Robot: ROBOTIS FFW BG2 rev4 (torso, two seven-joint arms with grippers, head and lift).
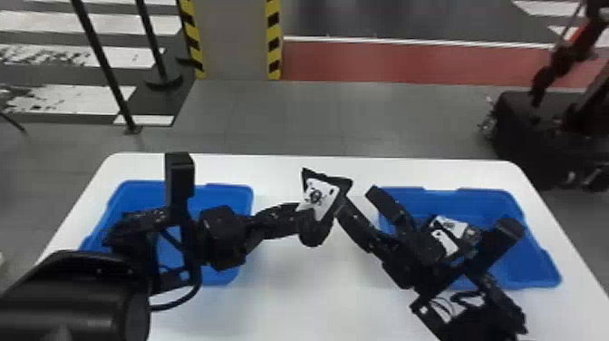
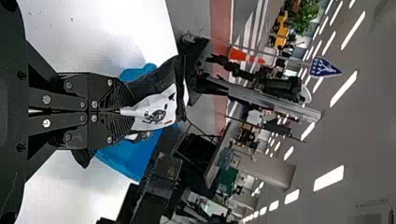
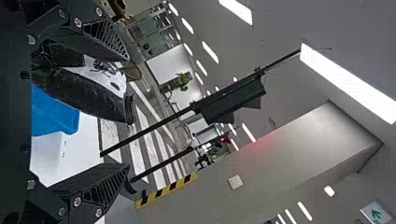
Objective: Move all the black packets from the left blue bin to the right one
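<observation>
The right blue bin (image 1: 528, 260) holds at least one white-labelled black packet (image 1: 451, 224)

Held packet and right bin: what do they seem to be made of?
The held packet looks like dull black flexible film, probably plastic, going by its creased edges; foil inside is possible. The right bin looks like rigid moulded plastic, smooth and fairly matte, judging by its even blue and rounded corners.

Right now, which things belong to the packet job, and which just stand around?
Job:
- left gripper, holding a black packet
- open right gripper
- left bin
- right bin, at least one packet inside

Just around:
- striped pillar
- dark poles
- dark machine
</observation>
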